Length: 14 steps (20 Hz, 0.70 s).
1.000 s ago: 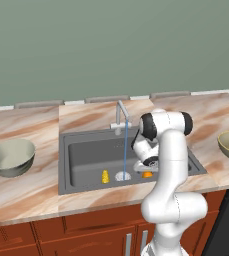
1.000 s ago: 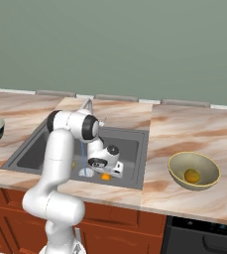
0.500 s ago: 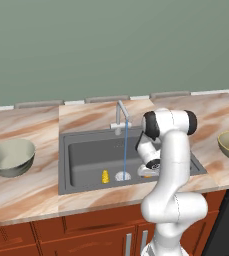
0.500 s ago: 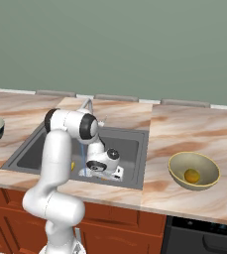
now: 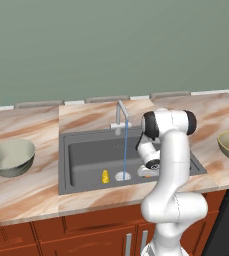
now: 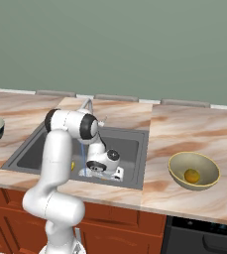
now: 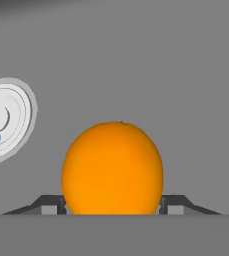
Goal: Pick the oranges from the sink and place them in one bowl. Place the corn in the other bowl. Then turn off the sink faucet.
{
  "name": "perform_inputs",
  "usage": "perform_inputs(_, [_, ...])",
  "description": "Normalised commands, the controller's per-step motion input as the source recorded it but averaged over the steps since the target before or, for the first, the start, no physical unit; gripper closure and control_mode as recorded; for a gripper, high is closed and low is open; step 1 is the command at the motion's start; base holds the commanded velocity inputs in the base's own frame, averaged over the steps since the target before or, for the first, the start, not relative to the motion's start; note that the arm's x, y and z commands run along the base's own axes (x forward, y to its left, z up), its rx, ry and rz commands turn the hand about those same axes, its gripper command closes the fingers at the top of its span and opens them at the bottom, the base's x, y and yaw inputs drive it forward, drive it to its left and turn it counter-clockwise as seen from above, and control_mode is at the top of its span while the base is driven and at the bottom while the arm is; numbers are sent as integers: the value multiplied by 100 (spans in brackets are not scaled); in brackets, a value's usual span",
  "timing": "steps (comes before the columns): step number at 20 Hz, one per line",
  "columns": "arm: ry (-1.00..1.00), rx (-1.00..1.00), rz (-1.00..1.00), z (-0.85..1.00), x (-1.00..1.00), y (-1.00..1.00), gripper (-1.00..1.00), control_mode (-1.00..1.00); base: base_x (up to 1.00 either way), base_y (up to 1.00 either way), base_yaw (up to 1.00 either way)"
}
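Kitchen, marbled countertop [image 5: 26, 185], sink [image 5: 86, 160], faucet [image 5: 120, 116], wooden cabinets [image 5: 76, 235]

Down in the sink [image 5: 86, 155], the gripper [image 7: 113, 210] has an orange [image 7: 112, 169] filling the gap between its fingers, apparently touching both. Bare basin floor lies beyond the fruit, with the drain [image 7: 3, 120] off to one side. The faucet [image 5: 121, 116] and its water stream rise mid-basin, beside the arm. The corn [image 5: 105, 176] lies past the stream, near the front wall.
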Motion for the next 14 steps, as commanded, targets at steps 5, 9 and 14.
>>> perform_inputs(5, [0,0,0,32,0,-2,100,-100,0,0,0])
perform_inputs(9, [0,0,0,66,0,0,100,-100,0,0,0])
perform_inputs(14, [0,0,0,77,0,-1,100,-100,0,0,0])
